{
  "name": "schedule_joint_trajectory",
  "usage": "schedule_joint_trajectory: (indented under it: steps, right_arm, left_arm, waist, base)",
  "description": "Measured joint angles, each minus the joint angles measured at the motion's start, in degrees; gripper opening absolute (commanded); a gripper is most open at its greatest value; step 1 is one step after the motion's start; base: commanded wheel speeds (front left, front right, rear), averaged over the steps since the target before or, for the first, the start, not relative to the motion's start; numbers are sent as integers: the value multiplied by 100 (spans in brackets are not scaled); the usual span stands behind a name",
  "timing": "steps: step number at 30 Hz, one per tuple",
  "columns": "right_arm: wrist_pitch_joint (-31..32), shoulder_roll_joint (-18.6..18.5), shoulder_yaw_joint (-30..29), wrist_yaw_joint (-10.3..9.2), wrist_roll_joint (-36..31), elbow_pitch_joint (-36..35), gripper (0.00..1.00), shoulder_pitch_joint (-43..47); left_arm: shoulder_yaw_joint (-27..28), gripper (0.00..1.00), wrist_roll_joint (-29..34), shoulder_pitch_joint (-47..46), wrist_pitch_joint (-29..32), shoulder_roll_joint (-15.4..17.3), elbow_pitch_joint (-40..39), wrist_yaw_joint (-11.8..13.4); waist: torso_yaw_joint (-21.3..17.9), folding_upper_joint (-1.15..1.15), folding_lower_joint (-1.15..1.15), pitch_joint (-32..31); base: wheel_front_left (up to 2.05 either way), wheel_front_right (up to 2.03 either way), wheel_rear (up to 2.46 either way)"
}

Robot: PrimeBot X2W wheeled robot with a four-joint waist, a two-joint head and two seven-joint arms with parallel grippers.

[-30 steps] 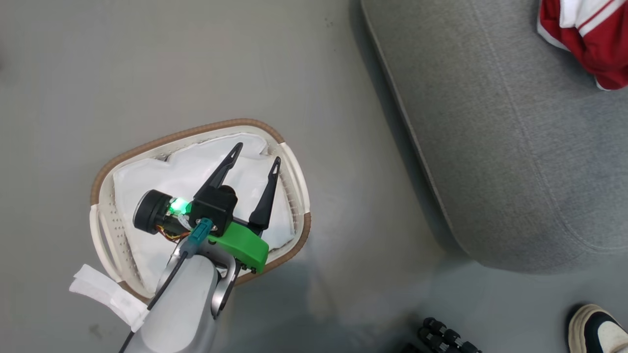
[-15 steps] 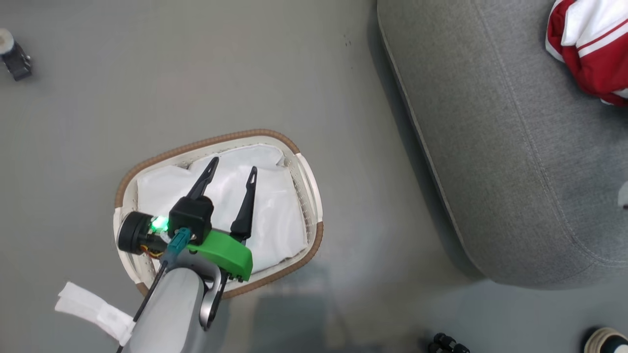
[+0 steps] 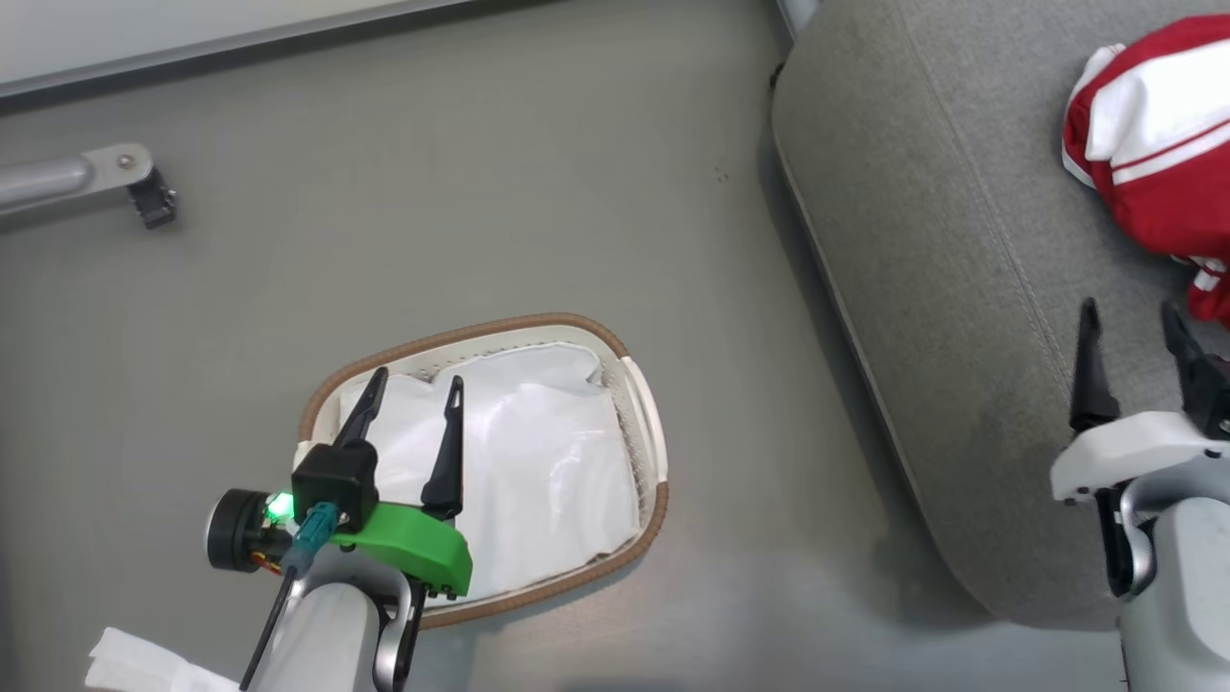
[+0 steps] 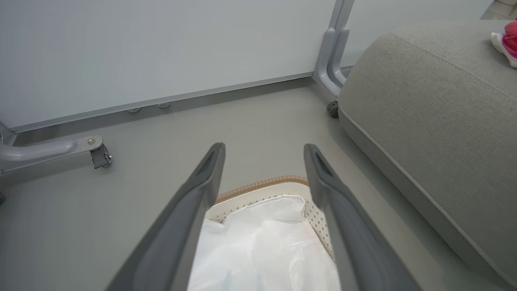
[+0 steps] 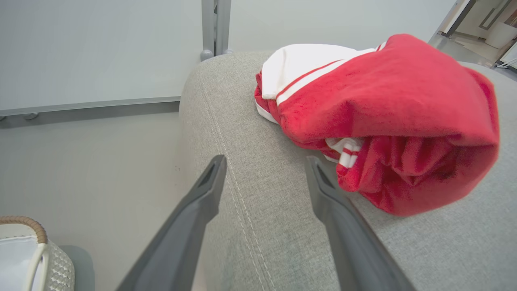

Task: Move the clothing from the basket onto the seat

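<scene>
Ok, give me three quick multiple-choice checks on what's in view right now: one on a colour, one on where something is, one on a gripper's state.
1. What colour is the woven rim of the basket?
A black
B brown
C green

2. Where does the clothing lie?
A inside the basket
B on the seat
C draped over the basket's rim

3. How is the left gripper?
A open and empty
B shut on the clothing
C shut on the basket's rim

Answers:
1 B: the head view shows a brown band round the top of the white basket.
2 B: the red bundle rests on the grey cushion in the head and right wrist views.
3 A: its fingers stand apart over the basket with nothing between them.
</scene>
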Motion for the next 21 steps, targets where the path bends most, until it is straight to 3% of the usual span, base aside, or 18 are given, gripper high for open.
schedule_joint_trajectory:
  steps: [12,21]
  right_arm:
    - [0,297,1221,0,280,-294,100,-72]
    - [0,394,1791,0,355,-169,100,-16]
  left_arm:
    - [526,100,-155,407,0,-9,-256,366]
    - [702,100,-249,612,0,-10,-385,439]
  waist:
    - [663,0,0,-528]
    - [935,0,0,-894]
  base:
    - [0,0,0]
    - [0,0,0]
